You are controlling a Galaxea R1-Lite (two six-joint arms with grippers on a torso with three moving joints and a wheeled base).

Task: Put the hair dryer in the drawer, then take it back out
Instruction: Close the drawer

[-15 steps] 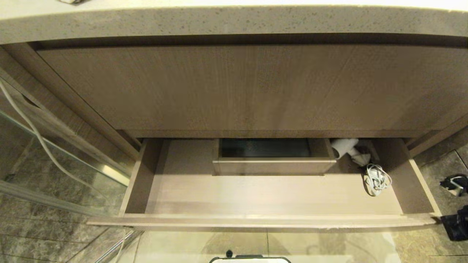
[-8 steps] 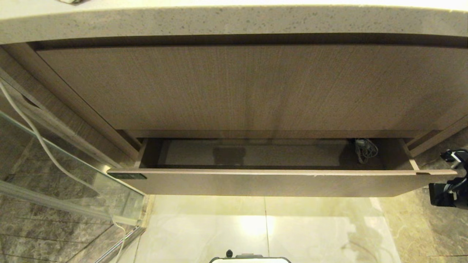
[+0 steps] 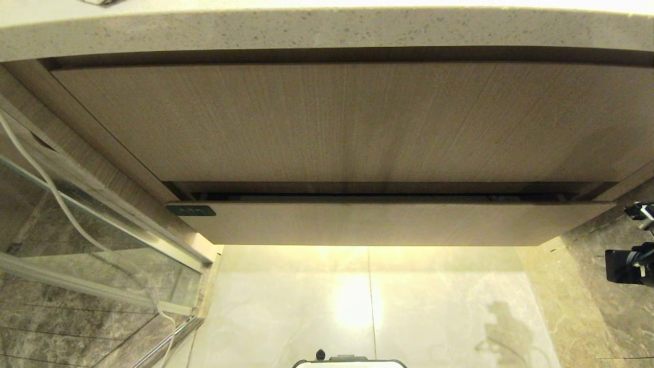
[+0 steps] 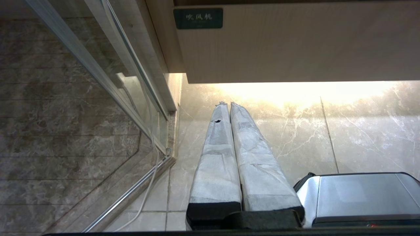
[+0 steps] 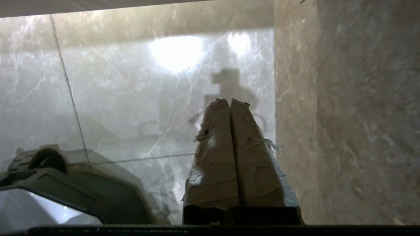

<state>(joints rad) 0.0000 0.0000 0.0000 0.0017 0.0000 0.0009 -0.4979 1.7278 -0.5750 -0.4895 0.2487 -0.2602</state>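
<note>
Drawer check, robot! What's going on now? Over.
Both grippers shut, empty: left, right off the drawer's right end. Drawer nearly closed. Dryer not visible. Nothing in the way.

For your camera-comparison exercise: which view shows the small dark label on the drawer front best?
The left wrist view: the label sits close and large on the drawer, its pale characters visible. The head view shows the same label only as a small dark strip. The right wrist view shows no label.

The drawer (image 3: 378, 223) sits nearly shut beneath the taller wood-grain panel (image 3: 352, 122), only a dark slit showing along its top edge. A small green label (image 3: 190, 210) marks its front's left end. Below lies glossy marble floor (image 3: 357, 306).
</note>
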